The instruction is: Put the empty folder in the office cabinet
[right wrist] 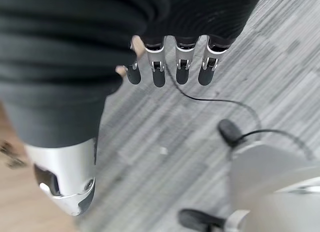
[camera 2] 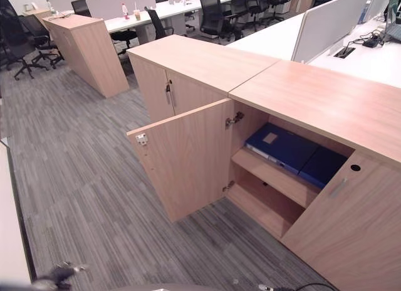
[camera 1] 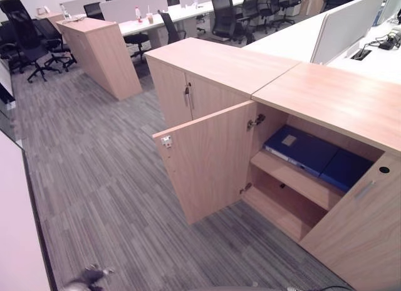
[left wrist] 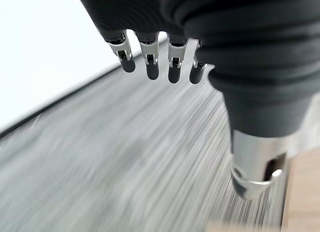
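Grey striped carpet [camera 1: 106, 190] covers the floor of an open office, and a light wood cabinet [camera 1: 326, 96] stands on it as the landmark. Its left door [camera 1: 210, 159] is swung wide open toward the carpet, while the right door [camera 1: 366, 234] is closed. Inside the cabinet a shelf [camera 1: 294, 181] divides the space, and the blue folder [camera 1: 301, 150] lies flat on that upper shelf, beside a second dark blue folder [camera 1: 344, 169] that touches it on the side nearer the closed door. A matching cabinet [camera 1: 207, 71] with shut doors adjoins the open one, and another wood cabinet [camera 1: 103, 52] stands well apart beyond it, near black office chairs [camera 1: 28, 34] and white desks [camera 1: 182, 12].

Over the carpet, the left hand [left wrist: 150, 57] hangs with its fingers straight and relaxed, holding nothing. Likewise, the right hand [right wrist: 170, 62] hangs above the carpet, fingers straight and loose, empty.
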### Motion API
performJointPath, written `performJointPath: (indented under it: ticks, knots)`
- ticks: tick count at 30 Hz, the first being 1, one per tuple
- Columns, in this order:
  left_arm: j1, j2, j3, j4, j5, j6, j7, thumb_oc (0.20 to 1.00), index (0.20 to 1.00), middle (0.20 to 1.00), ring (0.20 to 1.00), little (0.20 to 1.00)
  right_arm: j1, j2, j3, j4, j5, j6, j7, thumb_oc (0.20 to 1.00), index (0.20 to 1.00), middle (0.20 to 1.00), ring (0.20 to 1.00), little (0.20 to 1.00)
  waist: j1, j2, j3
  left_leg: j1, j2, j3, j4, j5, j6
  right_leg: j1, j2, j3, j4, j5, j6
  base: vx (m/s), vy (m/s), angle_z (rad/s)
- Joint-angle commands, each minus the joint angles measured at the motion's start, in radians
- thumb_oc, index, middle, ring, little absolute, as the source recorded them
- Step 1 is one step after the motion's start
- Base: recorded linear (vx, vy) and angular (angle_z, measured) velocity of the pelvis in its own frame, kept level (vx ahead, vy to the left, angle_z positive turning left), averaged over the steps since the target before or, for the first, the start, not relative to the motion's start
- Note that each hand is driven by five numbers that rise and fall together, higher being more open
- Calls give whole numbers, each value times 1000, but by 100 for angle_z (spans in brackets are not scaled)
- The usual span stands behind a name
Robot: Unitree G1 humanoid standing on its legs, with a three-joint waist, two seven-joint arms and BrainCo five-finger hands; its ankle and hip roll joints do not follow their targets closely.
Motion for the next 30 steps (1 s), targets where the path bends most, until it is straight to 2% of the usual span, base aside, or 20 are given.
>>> performJointPath:
  ticks: [1,4,13,14,15,17,18,19,20,21,22,23,24,25,26,30]
  knots:
    - [-115,49,39,-1,54,-43,32,1000,1000,1000,1000,1000,1,1,16,39,30,-11,-23,1000,1000,1000,1000,1000,8,17,0,-14,-9,41,1,-113,-13,-18,2,63,-62,85,33,15,6,-19]
    - [-170,95,15,-21,60,-48,33,1000,1000,1000,1000,1000,5,-5,17,46,22,-10,-26,1000,1000,1000,1000,1000,-6,8,-4,-8,-7,56,1,-119,-10,-21,5,79,-75,96,40,20,0,-18]
    - [-235,71,-41,-83,75,-65,53,1000,1000,1000,1000,1000,27,-25,2,50,11,-17,-32,1000,1000,1000,1000,1000,-59,-5,-9,12,0,98,1,-135,-5,-35,12,124,-85,104,47,21,3,-22]
    - [-445,347,-129,2,69,-61,-43,1000,1000,1000,1000,1000,14,-67,15,47,0,-14,-3,1000,1000,1000,1000,1000,-90,11,-22,16,2,112,1,-137,-5,-41,15,142,-87,118,53,40,15,-13]
    - [-395,276,-111,6,61,-66,-1,1000,1000,1000,1000,1000,15,-48,5,46,14,-23,-15,1000,1000,1000,1000,1000,-90,1,-14,20,4,124,1,-138,-6,-44,15,148,-87,115,53,31,10,-19]
    - [-363,294,-87,29,62,-74,-2,1000,1000,1000,1000,1000,26,-50,20,43,14,-18,-13,1000,1000,1000,1000,1000,-89,5,-15,23,6,133,1,-142,-6,-48,16,157,-88,114,52,16,-12,-36]
    - [-510,273,-181,103,101,-61,12,1000,1000,1000,1000,1000,9,-30,67,32,-6,-21,-14,1000,1000,1000,1000,1000,-116,2,-17,33,13,160,1,-146,-8,-58,23,183,-91,117,51,61,-17,-32]
    - [-512,310,-167,161,88,-62,2,1000,1000,1000,1000,1000,11,-40,82,24,-13,-21,-8,1000,1000,1000,1000,1000,-130,1,-20,38,14,175,1,-149,-8,-63,25,198,-94,122,53,67,-23,-18]
    - [-590,256,-237,196,125,-56,1,1000,1000,1000,1000,1000,5,-28,119,8,-30,-18,-5,1000,1000,1000,1000,1000,-164,3,-21,42,17,191,1,-152,-9,-73,30,216,-96,126,53,22,-18,-22]
    - [-599,191,-255,207,158,-44,37,1000,1000,1000,1000,1000,5,-14,119,-5,-43,-23,-11,1000,1000,1000,1000,1000,-173,-7,-17,44,22,205,1,-153,-10,-79,33,228,-98,126,52,6,-19,-56]
    - [-599,188,-254,207,159,-43,39,1000,1000,1000,1000,1000,6,-15,118,-6,-43,-23,-11,1000,1000,1000,1000,1000,-171,-6,-17,44,22,206,1,-154,-10,-80,34,229,-97,126,52,17,-21,-79]
    - [-537,175,-170,242,98,-60,35,1000,1000,1000,1000,1000,-4,-37,120,8,-43,-20,-14,1000,1000,1000,1000,1000,-182,-16,-22,49,26,224,1,-159,-10,-87,42,251,-107,125,50,29,-10,-44]
    - [-544,160,-171,248,82,-51,27,1000,1000,1000,1000,1000,-11,-39,120,3,-44,-21,-24,1000,1000,1000,1000,1000,-190,-20,-23,51,29,230,1,-161,-10,-89,46,256,-109,124,50,40,-9,-47]
    - [-641,161,-231,257,85,-44,22,1000,1000,1000,1000,1000,-13,-39,121,-8,-42,-18,-23,1000,1000,1000,1000,1000,-201,-17,-23,51,32,235,1,-163,-9,-95,50,264,-110,126,51,26,1,-45]
    - [-612,145,-197,241,58,-36,34,1000,1000,1000,1000,1000,-19,-42,113,-7,-33,-17,-26,1000,1000,1000,1000,1000,-201,-22,-17,51,36,240,1,-161,-10,-100,54,272,-111,124,49,12,8,-36]
    - [-511,265,-61,268,-9,-35,18,1000,1000,1000,1000,1000,-10,-57,79,-19,5,-22,-18,1000,1000,1000,1000,1000,-189,-42,-4,46,47,256,1,-163,-11,-122,68,290,-112,133,54,1,4,-25]
